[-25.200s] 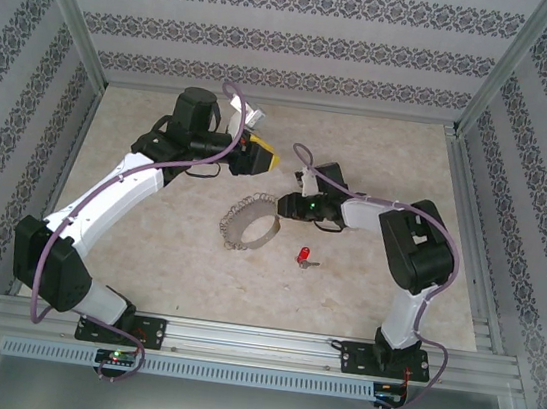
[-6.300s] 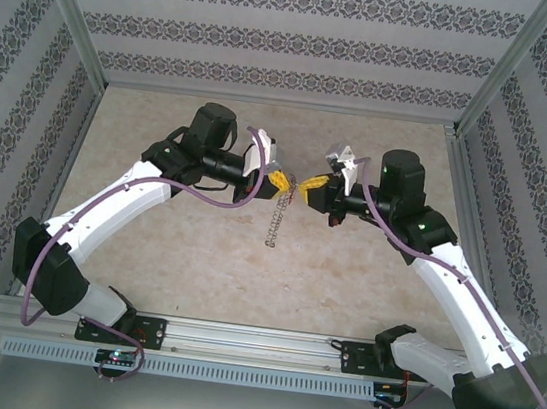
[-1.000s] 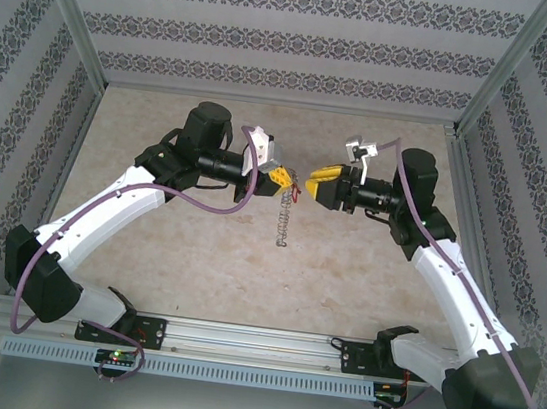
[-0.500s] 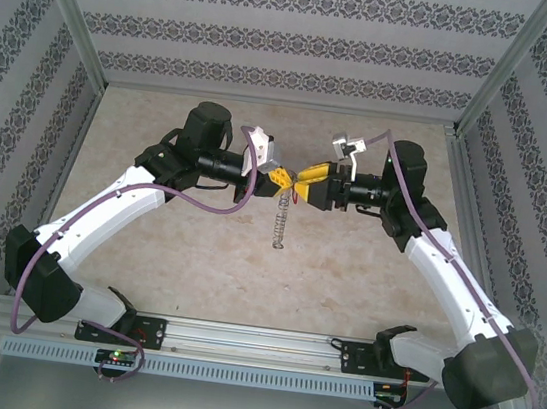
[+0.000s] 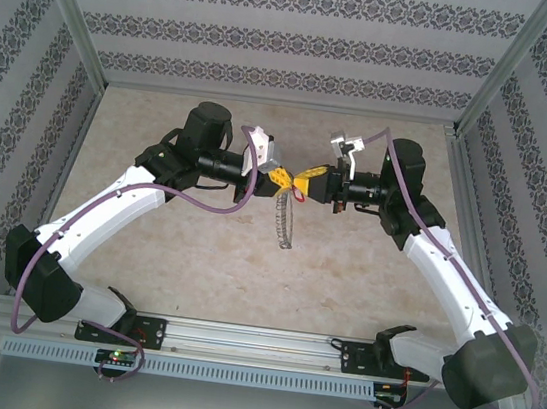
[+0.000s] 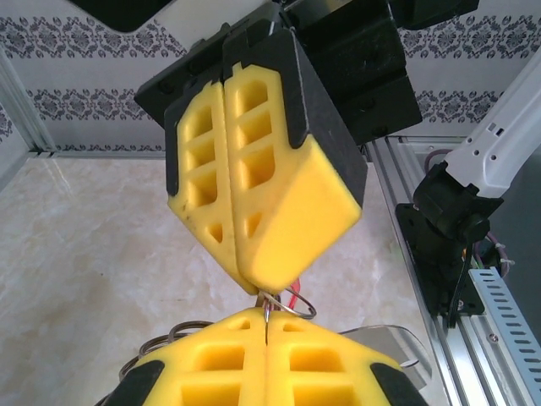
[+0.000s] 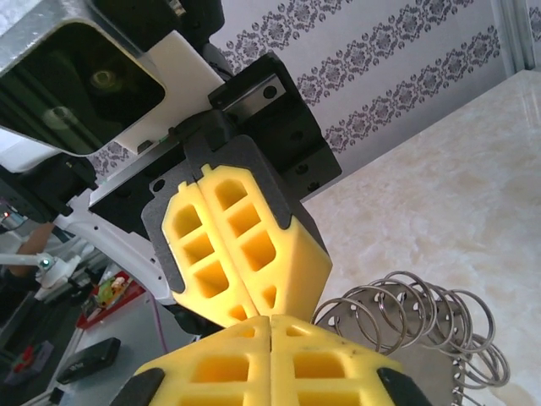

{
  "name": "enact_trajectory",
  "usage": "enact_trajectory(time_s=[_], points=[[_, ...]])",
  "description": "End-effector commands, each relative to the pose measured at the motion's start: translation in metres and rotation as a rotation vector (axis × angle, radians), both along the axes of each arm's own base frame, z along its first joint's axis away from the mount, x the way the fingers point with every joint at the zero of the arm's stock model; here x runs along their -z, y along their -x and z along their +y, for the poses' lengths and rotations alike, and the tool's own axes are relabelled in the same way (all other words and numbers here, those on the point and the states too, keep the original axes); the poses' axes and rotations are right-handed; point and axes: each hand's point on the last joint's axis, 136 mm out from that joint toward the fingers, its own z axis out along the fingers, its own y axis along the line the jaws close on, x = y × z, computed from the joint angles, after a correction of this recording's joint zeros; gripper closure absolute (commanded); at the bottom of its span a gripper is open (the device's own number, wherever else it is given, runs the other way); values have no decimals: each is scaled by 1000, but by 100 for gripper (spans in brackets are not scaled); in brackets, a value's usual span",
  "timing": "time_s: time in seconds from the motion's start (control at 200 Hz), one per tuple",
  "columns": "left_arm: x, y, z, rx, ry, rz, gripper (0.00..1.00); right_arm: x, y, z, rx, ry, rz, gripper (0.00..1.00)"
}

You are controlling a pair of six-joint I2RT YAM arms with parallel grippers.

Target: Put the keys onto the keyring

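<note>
Threading step: left pincer (image 5: 278, 182) clamped on the keyring (image 5: 284, 224) wire, loop dangling beneath; right pincer (image 5: 307, 181) closed tip-to-tip against it, apparently pinching the red key (image 6: 292, 296). Next, likely feed key along wire without slipping

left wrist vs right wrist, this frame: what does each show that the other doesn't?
Left wrist adds a red sliver at the pinch point, likely the key, behind a thin wire ring, plus the right arm's base. Right wrist adds the keyring with its small silvery rings fanned out in full; left wrist catches just an edge of them. Shared: left hand and right hand shut, yellow tips meeting.
</note>
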Motion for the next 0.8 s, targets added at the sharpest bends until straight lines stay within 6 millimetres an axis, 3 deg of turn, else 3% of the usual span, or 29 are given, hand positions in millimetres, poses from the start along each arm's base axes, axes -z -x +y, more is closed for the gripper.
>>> enact_trajectory(time_s=[0.0,0.435,0.794], points=[[-22,7,-5,38,58,-53,100,-9,3,-3,-1,-11,-46,100],[-24,6,-5,32,60,-51,100,-6,0,-7,90,14,-72,100],[-25,2,-5,16,50,-34,100,-10,10,-11,186,48,-161,100]])
